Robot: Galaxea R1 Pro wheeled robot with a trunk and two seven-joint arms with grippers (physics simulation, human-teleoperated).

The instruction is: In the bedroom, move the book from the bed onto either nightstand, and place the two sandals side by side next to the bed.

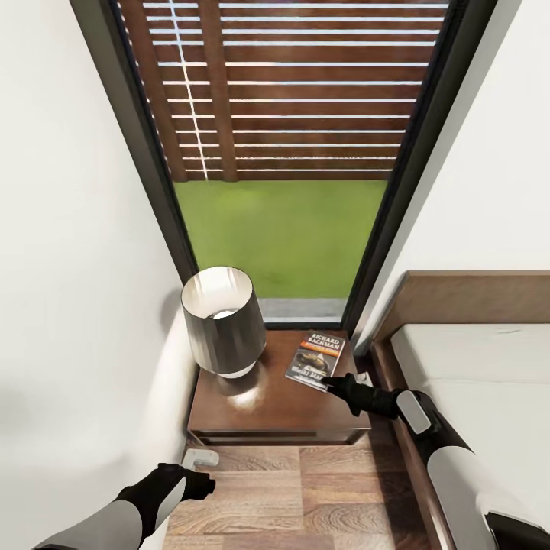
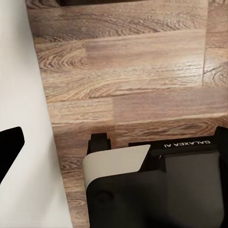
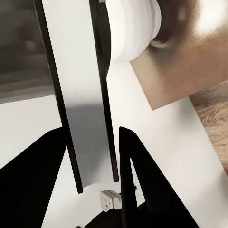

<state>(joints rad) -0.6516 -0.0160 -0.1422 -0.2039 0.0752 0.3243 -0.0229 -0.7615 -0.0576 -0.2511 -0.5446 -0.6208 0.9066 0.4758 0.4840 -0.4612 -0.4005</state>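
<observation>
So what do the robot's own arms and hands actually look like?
Both arms are smooth white shells with black joints. The right arm has a grey oval panel near its wrist. Each ends in a black two-fingered gripper: left gripper, right gripper. The left wrist view shows a black block with "GALAXEA AI" lettering.

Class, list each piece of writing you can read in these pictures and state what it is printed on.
"RICHARD BACHMAN": on the book, held in the right gripper above the nightstand.
"GALAXEA AI": on the robot's black base, seen upside down.
The book's orange band and lower title are too blurred to read.
</observation>
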